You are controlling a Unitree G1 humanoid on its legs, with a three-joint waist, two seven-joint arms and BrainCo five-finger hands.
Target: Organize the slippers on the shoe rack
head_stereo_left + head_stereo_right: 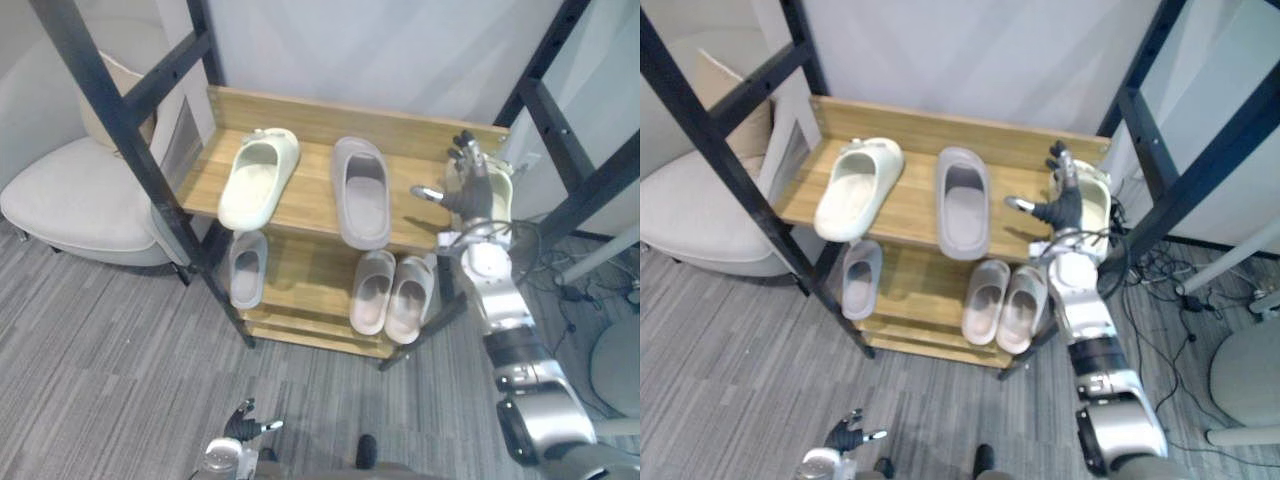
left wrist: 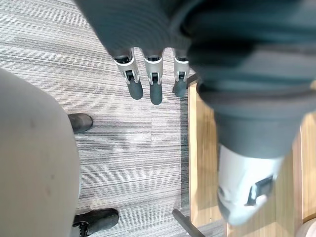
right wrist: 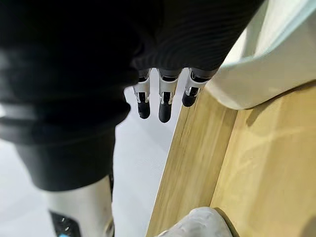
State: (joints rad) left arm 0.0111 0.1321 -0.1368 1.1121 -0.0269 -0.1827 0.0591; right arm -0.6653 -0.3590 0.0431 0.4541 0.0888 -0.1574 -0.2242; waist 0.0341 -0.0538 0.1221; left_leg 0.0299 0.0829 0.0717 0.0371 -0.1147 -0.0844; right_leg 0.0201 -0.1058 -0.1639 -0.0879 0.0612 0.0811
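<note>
Nearest, the left hand (image 1: 243, 424) hangs low before the shoe rack (image 1: 310, 338), fingers loose and empty. The rack's lower shelf holds a small grey slipper (image 1: 247, 268) and a pale pair (image 1: 390, 292). The top shelf holds a cream slipper (image 1: 258, 177) and a large grey slipper (image 1: 362, 192). At the rack's right end the right hand (image 1: 470, 185), fingers straight and spread, holds nothing. It is just beside the end cream slipper (image 1: 1095, 200), which a clumsy nudge could push off.

Here's the shoe rack (image 1: 400, 122) at the far wall, top shelf (image 1: 310, 195) carrying left slipper (image 1: 258, 178), middle slipper (image 1: 363, 192) beside it, third slipper (image 1: 1095, 205) at the right end, lower shelf (image 1: 305, 275) with single slipper (image 1: 247, 267) left, pair of slippers (image 1: 372, 290) right, armchair (image 1: 75, 200) left of the rack.
</note>
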